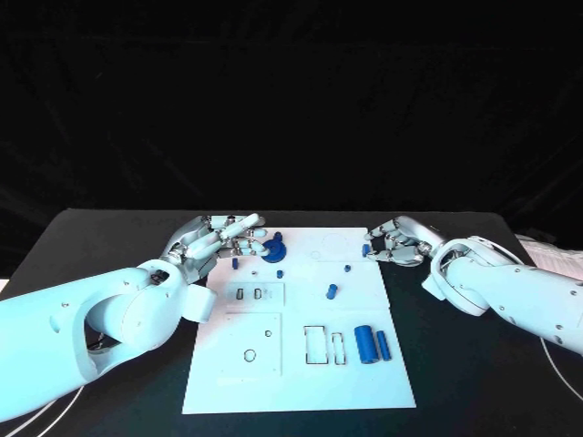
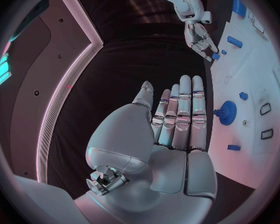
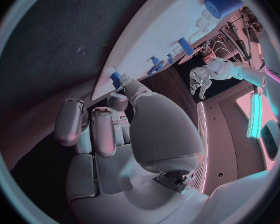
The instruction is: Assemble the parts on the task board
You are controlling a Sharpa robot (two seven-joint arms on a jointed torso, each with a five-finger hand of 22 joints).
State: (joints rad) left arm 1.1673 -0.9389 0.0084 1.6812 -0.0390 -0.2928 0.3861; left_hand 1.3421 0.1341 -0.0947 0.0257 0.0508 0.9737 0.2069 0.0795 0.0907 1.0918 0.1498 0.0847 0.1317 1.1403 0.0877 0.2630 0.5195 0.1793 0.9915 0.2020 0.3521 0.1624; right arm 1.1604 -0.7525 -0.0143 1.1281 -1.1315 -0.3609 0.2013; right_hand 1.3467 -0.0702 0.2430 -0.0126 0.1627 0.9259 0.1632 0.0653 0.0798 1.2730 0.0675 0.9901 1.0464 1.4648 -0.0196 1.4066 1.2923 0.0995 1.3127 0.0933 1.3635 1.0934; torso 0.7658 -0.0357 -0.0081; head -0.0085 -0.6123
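At the far right edge of the white board (image 1: 298, 382), my right hand (image 1: 399, 242) has its partly open fingers at a small blue peg (image 1: 366, 248). My left hand (image 1: 223, 238) hovers flat with fingers apart, holding nothing, beside the blue gear (image 1: 273, 250). Hard, light and smooth plastic, I judge; pegs may slip, so pinch them mid-length. Two blue cylinders (image 1: 372, 342) lie nearer me.

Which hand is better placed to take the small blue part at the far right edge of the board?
Probably the right hand: its fingertips are at that small blue part, while the left hand is across the task board.
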